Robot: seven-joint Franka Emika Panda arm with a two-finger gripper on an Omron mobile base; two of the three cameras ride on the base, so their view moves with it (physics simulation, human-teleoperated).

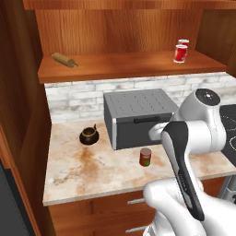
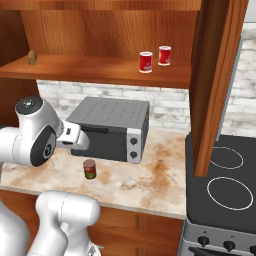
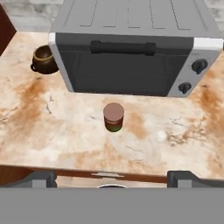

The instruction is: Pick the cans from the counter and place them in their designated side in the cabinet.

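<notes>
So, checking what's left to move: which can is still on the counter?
The dark brownish can, standing before the toaster oven; both red cans are on the cabinet shelf.

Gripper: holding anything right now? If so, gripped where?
Nothing held. In the hand view the gripper is open, its fingertips spread wide and empty; the dark can stands upright on the counter, apart from them, before the toaster oven.

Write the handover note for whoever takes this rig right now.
Hand: open, holding nothing, looking down at the counter from above its front edge.
Brown can with green label: upright on the counter, in front of the toaster oven, untouched.
Two red cans: upright on the cabinet shelf, toward its right end.
Left: pick up the brown can and shelve it on its proper side of the cabinet.
</notes>
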